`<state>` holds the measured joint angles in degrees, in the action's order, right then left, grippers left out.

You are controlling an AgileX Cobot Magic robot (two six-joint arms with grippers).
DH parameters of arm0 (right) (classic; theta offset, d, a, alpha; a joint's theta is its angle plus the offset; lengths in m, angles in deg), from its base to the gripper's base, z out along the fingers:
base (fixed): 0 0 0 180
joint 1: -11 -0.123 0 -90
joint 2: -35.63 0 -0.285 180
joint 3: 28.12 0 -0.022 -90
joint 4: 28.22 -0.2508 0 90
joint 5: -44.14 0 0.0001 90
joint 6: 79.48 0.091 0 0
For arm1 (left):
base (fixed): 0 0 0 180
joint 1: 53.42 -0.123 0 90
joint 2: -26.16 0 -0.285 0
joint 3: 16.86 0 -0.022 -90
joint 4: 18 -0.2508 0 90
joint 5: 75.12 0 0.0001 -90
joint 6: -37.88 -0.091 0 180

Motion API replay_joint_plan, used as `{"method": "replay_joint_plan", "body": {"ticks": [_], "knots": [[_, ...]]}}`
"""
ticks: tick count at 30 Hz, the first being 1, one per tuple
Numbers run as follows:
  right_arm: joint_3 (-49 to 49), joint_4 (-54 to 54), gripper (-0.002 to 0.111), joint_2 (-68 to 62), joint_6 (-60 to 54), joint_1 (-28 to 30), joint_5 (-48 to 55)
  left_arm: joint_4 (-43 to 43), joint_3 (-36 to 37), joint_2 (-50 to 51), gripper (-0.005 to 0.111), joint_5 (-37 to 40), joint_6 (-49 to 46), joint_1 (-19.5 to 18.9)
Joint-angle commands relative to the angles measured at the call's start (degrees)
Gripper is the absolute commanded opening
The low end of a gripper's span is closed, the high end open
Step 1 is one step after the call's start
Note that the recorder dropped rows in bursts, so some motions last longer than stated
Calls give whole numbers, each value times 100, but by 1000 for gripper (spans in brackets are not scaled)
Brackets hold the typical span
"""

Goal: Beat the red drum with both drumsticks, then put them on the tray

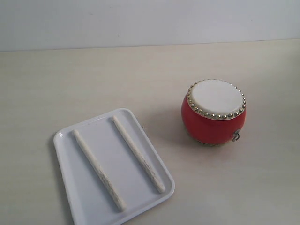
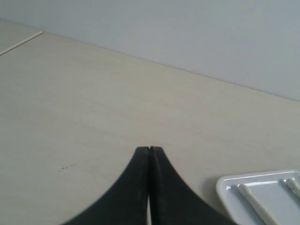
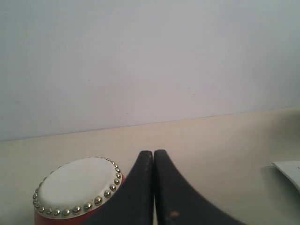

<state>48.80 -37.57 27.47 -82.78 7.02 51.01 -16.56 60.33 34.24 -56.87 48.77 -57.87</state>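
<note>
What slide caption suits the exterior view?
Two drumsticks lie apart on a white tray, a red drum standing beside it on the table.

The red drum [image 1: 213, 112] stands upright on the counter [image 1: 70, 79] at the right, a small glossy barrel with its cream-white drumhead [image 1: 215, 98] facing up, ringed by brass studs. A small metal ring [image 1: 236, 137] hangs low on its near-right side. The tray [image 1: 117, 161] lies flat at the near left, apart from the drum: white, rectangular, with rounded corners and a low rim, turned so its long sides run from far left to near right. Both drumsticks lie in it along its length, side by side and roughly parallel, not touching. The left drumstick [image 1: 97, 168] sits nearer; the right drumstick [image 1: 138, 153] reaches farther back.
</note>
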Motion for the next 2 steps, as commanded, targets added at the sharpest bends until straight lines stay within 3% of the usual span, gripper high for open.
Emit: {"method": "replay_joint_plan", "body": {"ticks": [1,2], "knots": [[30,33,0,38,16,29,35,31,2,-30,0,-14,6,-4],[30,33,0,38,16,29,35,31,2,-30,0,-14,6,-4]]}}
